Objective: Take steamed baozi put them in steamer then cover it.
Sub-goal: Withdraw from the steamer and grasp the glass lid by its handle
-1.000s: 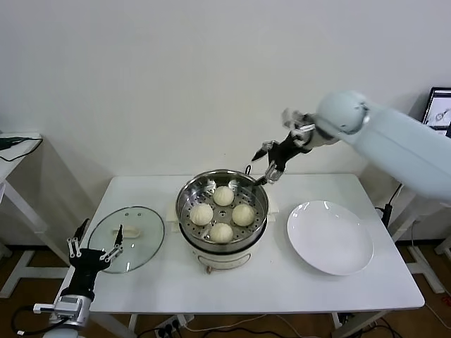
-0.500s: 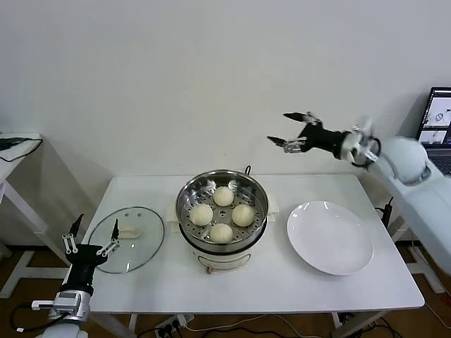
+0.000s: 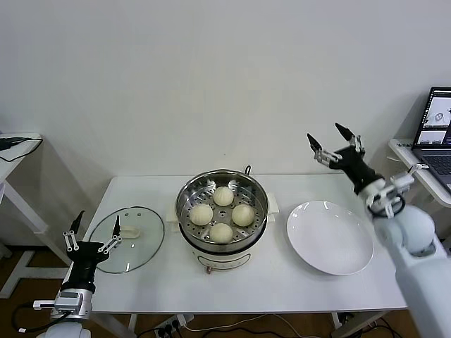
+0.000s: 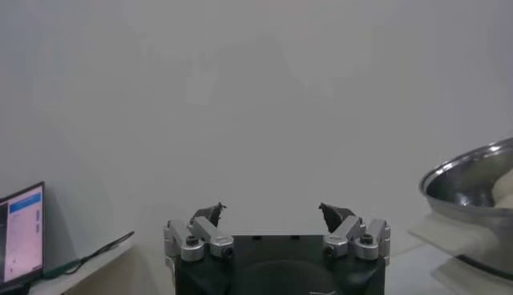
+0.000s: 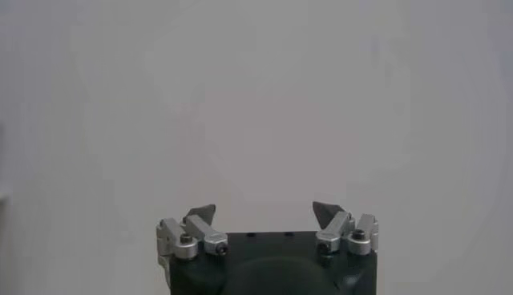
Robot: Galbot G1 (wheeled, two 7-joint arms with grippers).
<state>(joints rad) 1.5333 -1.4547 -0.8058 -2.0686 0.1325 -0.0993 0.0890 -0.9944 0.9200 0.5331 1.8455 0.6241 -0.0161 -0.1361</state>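
Observation:
Four cream-white baozi (image 3: 222, 213) sit on the perforated tray inside the shiny steamer (image 3: 189, 195) at the table's middle. The steamer's rim also shows in the left wrist view (image 4: 473, 168). The clear glass cover (image 3: 146, 243) with its white handle lies flat on the table to the steamer's left. My left gripper (image 3: 94, 234) is open and empty, pointing up at the table's front left corner, just beside the cover. My right gripper (image 3: 330, 145) is open and empty, raised high above the table's right side, past the plate. Each wrist view shows its own open gripper, left (image 4: 272, 215) and right (image 5: 264, 212), against the bare wall.
A flat white plate (image 3: 330, 236) lies on the table right of the steamer. A laptop (image 3: 437, 118) stands on a side table at the far right. Another small table (image 3: 15, 141) is at the far left. A white wall rises behind.
My right arm has swung away from above the steamer's back rim to the right and now points up over the table's right side. The left gripper has risen slightly.

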